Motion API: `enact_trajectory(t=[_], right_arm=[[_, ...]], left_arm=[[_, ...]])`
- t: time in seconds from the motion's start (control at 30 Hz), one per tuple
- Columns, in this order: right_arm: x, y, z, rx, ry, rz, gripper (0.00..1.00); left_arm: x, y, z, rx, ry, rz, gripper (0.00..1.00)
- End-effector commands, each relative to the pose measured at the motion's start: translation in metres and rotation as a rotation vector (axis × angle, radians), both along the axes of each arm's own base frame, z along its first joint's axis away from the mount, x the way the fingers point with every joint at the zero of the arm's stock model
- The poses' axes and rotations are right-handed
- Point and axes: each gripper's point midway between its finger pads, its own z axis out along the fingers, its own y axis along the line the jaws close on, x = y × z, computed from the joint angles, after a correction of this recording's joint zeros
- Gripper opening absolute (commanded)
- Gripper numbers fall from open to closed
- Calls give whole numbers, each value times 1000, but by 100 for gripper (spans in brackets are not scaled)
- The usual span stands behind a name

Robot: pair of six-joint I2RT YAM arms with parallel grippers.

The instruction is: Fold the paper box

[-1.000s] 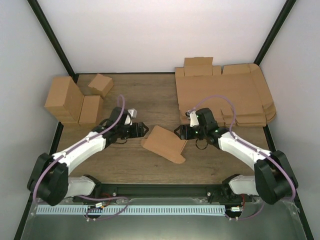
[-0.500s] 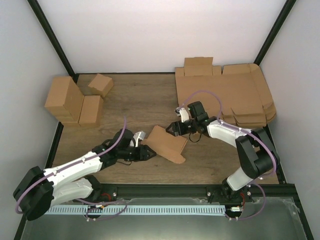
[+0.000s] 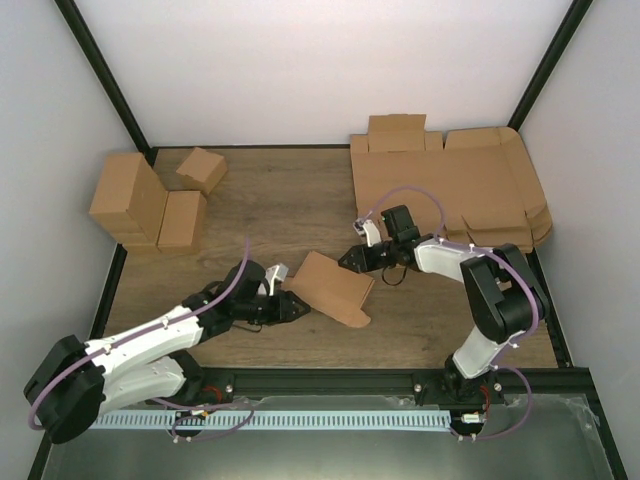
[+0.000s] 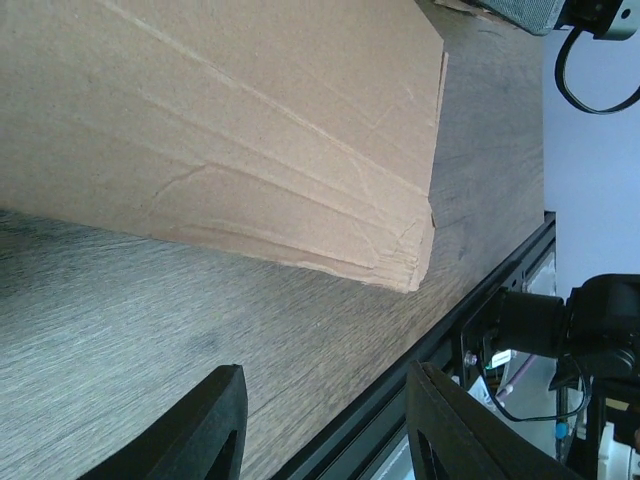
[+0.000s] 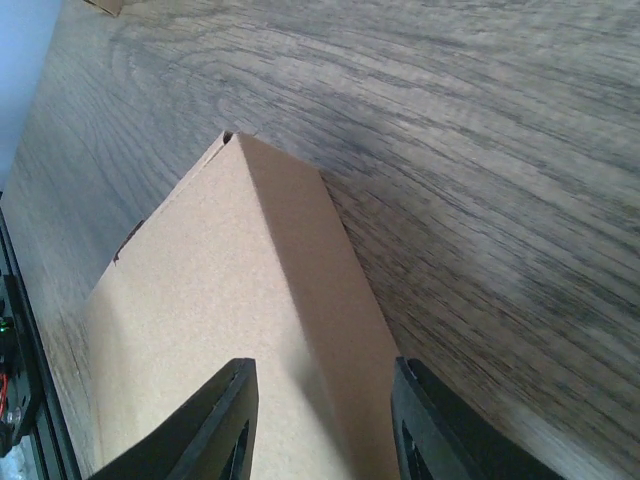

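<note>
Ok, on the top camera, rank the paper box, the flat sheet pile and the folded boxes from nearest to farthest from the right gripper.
1. paper box, table centre, just at the tips of the right gripper.
2. flat sheet pile, far right corner.
3. folded boxes, far left side, clearly farthest.

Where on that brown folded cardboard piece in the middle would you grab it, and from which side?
The plain brown cardboard paper box lies nearly flat, so its broad face offers no hold. Probably best: its raised folded ridge, approached low from the far-right end, jaws straddling it, where the right gripper sits.
</note>
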Motion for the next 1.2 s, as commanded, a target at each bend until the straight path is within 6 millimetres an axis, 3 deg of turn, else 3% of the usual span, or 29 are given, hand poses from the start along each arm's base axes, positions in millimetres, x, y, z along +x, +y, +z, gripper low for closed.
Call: enact_trajectory(t=[0.0,0.17,0.6,0.73,0.93,1.03,1.17], right_arm=[[4,-3,5,52,-16,22,38],[3,-5,-1,62,2,38,33],[9,-15,-20,65,53,7,32],[17,-26,-28,94,90,-24,26],[27,-37,-38,108,116,-67,25],[30,-37,-39,124,121,-63,25],[32,-35,-38,134,118,-56,25]], left_arm=[[6,-4,11,-2,-37,-3,46],[8,-7,10,6,-34,-9,45],[13,-8,22,20,-61,-16,45],[20,-5,36,34,-97,-21,45],[36,1,58,8,-133,-9,45],[38,-2,48,5,-115,-23,45],[40,-15,17,-16,-72,-50,43]])
